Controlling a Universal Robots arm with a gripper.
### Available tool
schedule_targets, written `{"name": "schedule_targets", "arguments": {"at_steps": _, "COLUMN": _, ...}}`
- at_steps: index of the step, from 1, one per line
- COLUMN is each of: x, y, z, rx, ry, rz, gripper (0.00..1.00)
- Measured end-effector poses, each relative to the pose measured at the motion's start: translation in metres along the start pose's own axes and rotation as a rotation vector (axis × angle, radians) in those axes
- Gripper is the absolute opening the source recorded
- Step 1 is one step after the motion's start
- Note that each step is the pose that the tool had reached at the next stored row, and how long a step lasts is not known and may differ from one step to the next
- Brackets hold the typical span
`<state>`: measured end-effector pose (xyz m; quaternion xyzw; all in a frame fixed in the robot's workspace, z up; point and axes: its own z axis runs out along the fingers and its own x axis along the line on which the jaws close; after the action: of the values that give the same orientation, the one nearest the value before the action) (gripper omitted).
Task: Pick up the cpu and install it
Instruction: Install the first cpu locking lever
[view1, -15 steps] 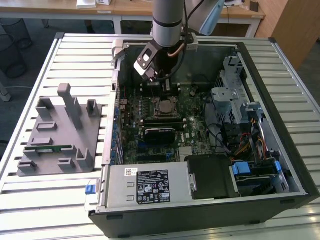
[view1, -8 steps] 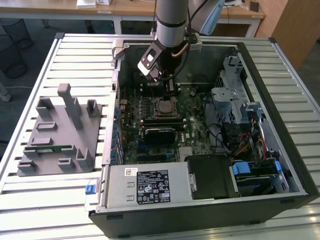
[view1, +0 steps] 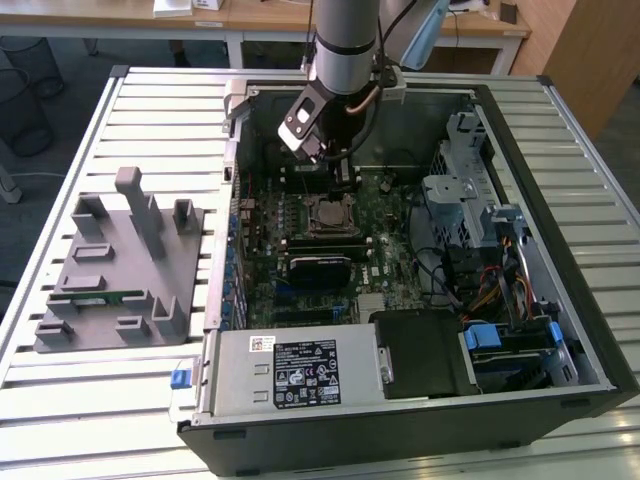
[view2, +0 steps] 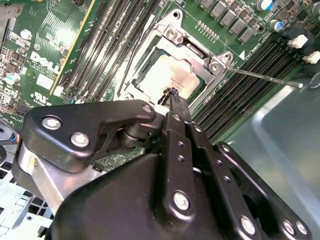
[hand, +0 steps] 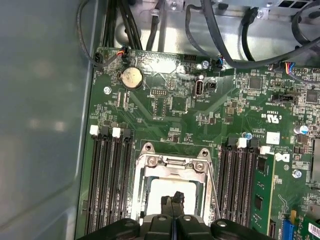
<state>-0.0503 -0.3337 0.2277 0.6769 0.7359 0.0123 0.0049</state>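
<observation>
Jaws are sitting fully closed, empty; the gripper (view2: 172, 95) is hovering over the cpu (view2: 170, 74) in its socket (view2: 175, 36), twelve o'clock of the exterior view's heatsink (view1: 320, 268), seemingly to nudge it flat.

Open computer case (view1: 420, 432) on slatted table (view1: 110, 415), green motherboard (hand: 170, 112) inside, grey plastic fixture (view1: 120, 270) beside it

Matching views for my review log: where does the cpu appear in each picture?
Exterior view: cpu mid-motherboard, at the tip of the gripper.
First wrist view: pale square just beyond the gripper's tip.
Second wrist view: pale square past the gripper's tip.
Shared landmark: the metal socket frame around it.
</observation>
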Motion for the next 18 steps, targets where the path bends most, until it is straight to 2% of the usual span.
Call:
{"name": "schedule_targets", "arguments": {"at_steps": 6, "x": 0.0001, "y": 0.0002, "z": -0.0056, "rx": -0.0001, "ry": 0.0001, "rz": 0.0, "gripper": 0.11}}
{"name": "schedule_targets", "arguments": {"at_steps": 10, "x": 0.0001, "y": 0.0004, "z": -0.0144, "rx": 0.0, "ry": -0.0001, "rz": 0.0, "gripper": 0.11}}
{"name": "schedule_targets", "arguments": {"at_steps": 18, "x": 0.0004, "y": 0.001, "z": -0.0382, "rx": 0.0, "ry": 0.0, "rz": 0.0, "gripper": 0.11}}
